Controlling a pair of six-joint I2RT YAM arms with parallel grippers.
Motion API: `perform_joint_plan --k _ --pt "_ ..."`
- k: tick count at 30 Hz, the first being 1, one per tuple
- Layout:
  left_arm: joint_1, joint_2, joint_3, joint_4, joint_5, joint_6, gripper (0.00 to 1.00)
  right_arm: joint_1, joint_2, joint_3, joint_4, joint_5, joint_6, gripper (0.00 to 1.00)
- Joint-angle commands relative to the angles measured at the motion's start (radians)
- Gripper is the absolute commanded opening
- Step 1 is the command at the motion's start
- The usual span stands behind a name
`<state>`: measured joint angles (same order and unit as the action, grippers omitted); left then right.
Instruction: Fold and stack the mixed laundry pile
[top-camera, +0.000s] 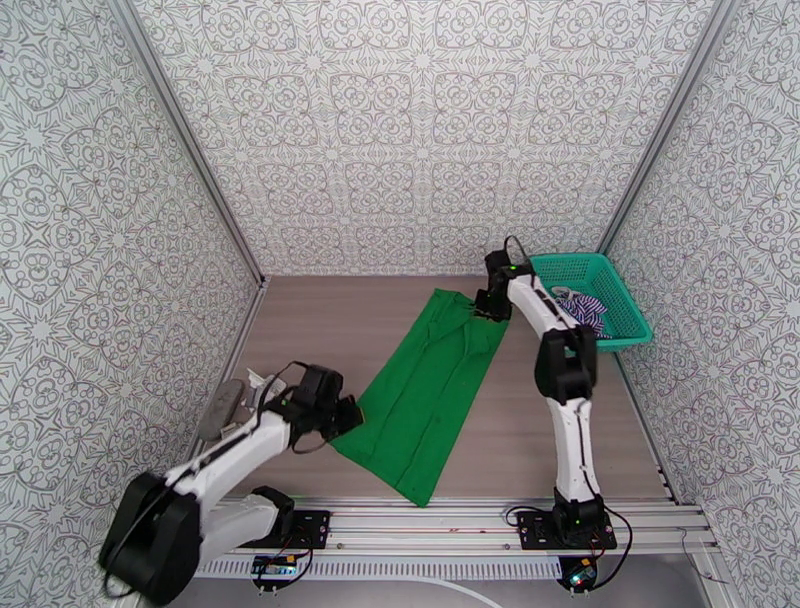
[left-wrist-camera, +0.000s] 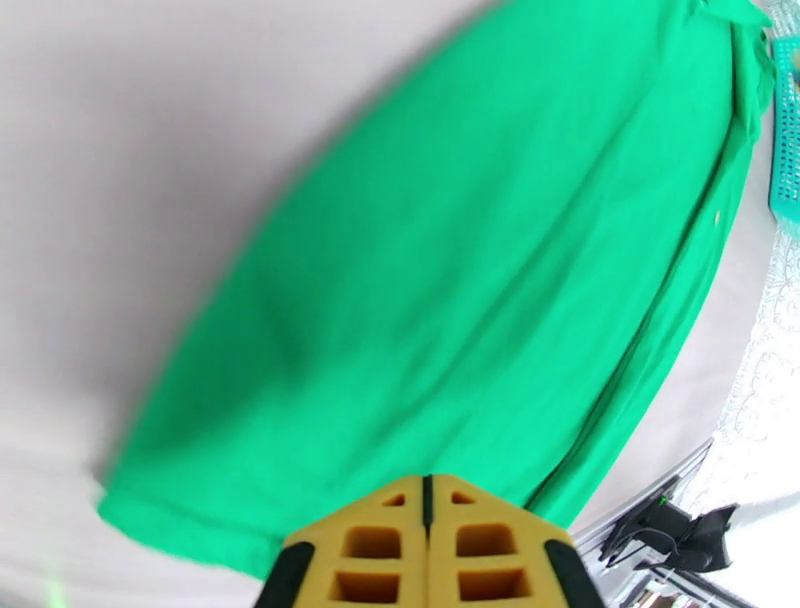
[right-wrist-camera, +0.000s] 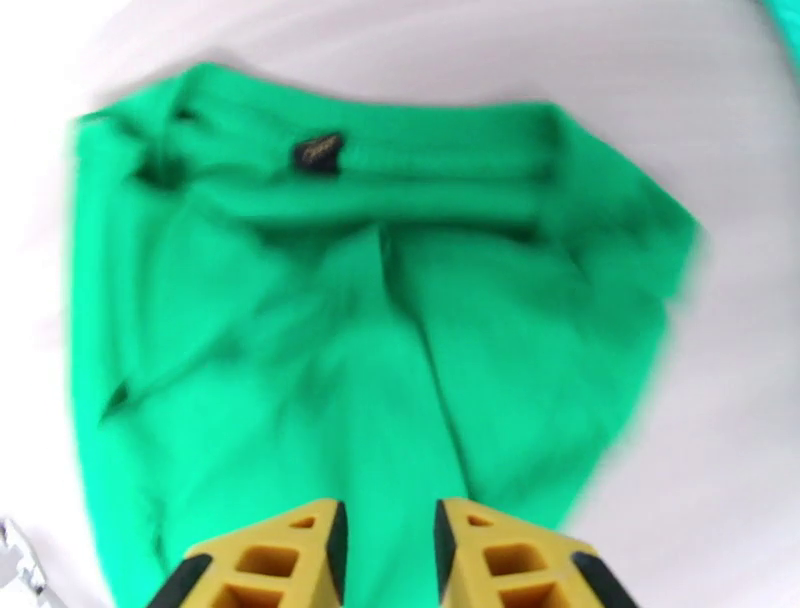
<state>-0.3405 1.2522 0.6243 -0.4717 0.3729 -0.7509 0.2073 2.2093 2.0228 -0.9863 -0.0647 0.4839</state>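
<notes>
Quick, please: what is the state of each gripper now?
Left gripper: closed, nothing seen in it.
Right gripper: jaws open above the green cloth, holding nothing.

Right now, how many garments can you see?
2. A plain bright green cloth lies spread flat, diagonally, on the table. A purple-and-white striped shirt sits bunched in the teal plastic mesh basket at the far right. Anything under that shirt would be hidden.

My left arm lies low, elbow bent, and my left gripper is closed tight, fingers touching. My right arm stretches far forward, wrist tipped down, and my right gripper is slightly parted, holding nothing.
</notes>
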Motion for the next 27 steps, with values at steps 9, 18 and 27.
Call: perform_joint_plan --k 9,18,27 --pt "0.062 0.395 0.258 -0.069 0.07 0.393 0.0 0.018 -0.247 -0.576 0.22 0.012 0.074 0.07" --pt "-0.074 0.33 0.061 0.001 0.033 0.272 0.0 0.018 0.008 -0.324 0.094 0.086 -0.027 0.02" --pt "-0.391 0.168 -0.104 0.221 -0.004 -0.12 0.0 0.015 0.287 0.138 -0.116 0.066 -0.149 0.03"
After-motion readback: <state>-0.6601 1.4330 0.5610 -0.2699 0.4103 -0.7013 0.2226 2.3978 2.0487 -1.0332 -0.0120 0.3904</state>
